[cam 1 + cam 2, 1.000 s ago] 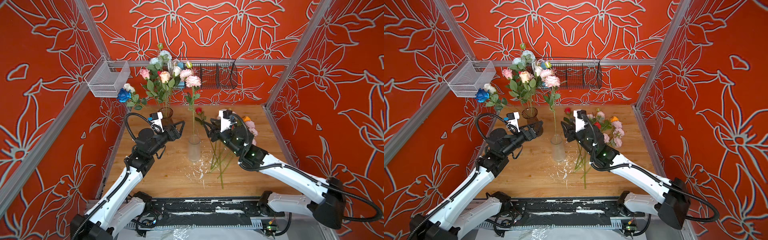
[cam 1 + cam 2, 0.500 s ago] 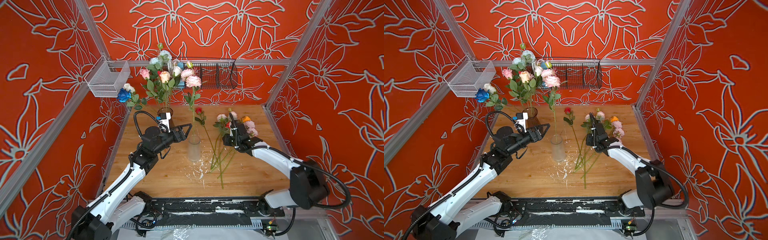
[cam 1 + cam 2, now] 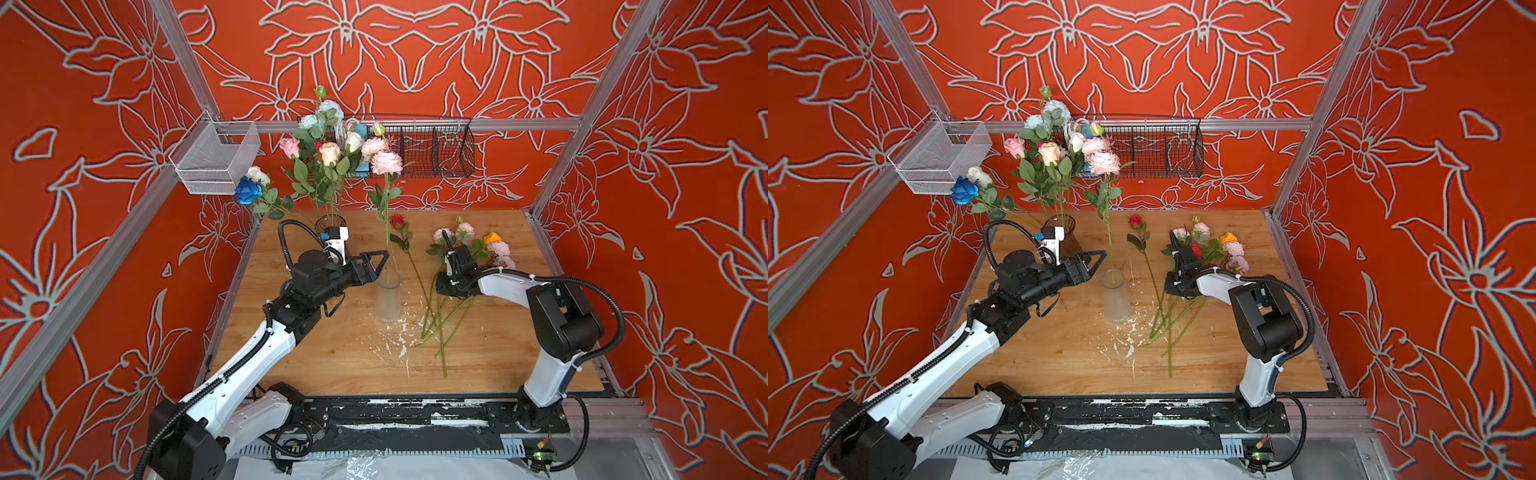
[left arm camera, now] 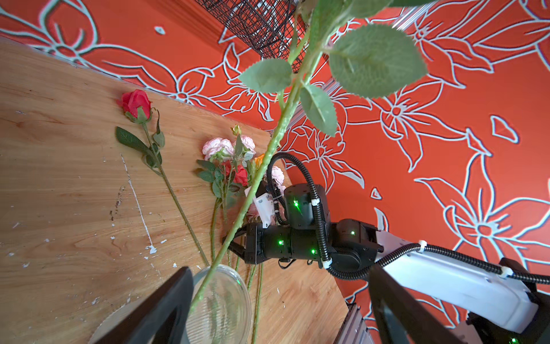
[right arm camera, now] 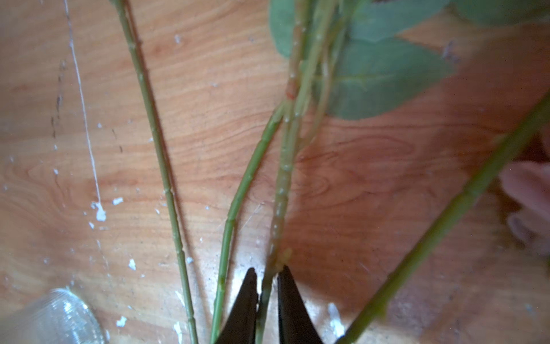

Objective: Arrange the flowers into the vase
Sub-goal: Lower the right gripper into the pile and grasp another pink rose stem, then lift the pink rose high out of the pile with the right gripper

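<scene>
A clear glass vase (image 3: 387, 297) (image 3: 1116, 297) stands mid-table with one pink flower (image 3: 386, 162) (image 3: 1104, 162) upright in it. My left gripper (image 3: 380, 259) (image 3: 1096, 259) hovers open at the vase's rim. In the left wrist view that stem (image 4: 253, 190) drops into the vase (image 4: 220, 300) close to one of the fingers (image 4: 166, 306). Right of the vase, loose flowers (image 3: 469, 249) (image 3: 1208, 245) lie in a pile. My right gripper (image 3: 446, 286) (image 5: 265, 269) is low over their stems, shut on one pale green stem (image 5: 282, 190). A red rose (image 3: 398, 221) (image 4: 135, 104) lies alone.
A dark vase (image 3: 330, 222) at the back left holds a full bouquet (image 3: 328, 166), with a blue rose (image 3: 248, 190) leaning out left. A white mesh basket (image 3: 216, 160) and a black wire basket (image 3: 432, 149) hang on the frame. White flecks dot the wood (image 3: 399, 345).
My right gripper has swung from beside the vase to the pile of stems, dropped to the table and closed on one stem. The left gripper has edged right toward the vase.
</scene>
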Robot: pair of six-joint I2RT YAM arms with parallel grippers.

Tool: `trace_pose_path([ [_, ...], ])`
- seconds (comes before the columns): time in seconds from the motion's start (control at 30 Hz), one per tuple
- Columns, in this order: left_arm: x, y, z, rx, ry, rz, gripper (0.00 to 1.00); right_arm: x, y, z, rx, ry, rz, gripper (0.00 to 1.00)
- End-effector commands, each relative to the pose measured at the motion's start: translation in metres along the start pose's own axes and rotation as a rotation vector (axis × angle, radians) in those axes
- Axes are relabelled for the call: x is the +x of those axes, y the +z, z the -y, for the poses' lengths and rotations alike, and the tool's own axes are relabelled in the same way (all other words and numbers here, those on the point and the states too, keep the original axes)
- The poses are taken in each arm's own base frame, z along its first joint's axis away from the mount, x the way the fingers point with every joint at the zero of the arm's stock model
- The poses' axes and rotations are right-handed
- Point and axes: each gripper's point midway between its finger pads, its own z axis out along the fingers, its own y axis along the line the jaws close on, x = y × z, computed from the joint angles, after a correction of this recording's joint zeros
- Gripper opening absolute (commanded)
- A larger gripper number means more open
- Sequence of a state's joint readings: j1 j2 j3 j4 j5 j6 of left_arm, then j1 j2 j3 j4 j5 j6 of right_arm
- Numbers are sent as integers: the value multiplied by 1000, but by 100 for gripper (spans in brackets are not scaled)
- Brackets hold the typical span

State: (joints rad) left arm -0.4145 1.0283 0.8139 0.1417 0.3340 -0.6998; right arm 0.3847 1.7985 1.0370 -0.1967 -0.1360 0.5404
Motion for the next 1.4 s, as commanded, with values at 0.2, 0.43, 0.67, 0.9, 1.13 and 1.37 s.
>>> trace_pose_path([
  [0.2,-8,-2,13,31,23,18,93,-37,-69,-29,-189,76,182,0],
  [0.43,-9,-5,14,35,27,28,93,-42,-108,-38,-249,75,270,0],
  [0.67,-10,-6,17,47,35,36,94,-42,-140,-34,-275,74,378,0],
  [0.9,-28,-29,27,27,109,127,96,-55,-213,-46,-358,19,608,0],
  [1.13,-52,-65,2,-125,121,344,98,-73,-303,-104,-609,-111,885,0],
  [1.37,-69,-97,-32,-296,65,508,99,-87,-392,-180,-832,-230,1138,0],
])
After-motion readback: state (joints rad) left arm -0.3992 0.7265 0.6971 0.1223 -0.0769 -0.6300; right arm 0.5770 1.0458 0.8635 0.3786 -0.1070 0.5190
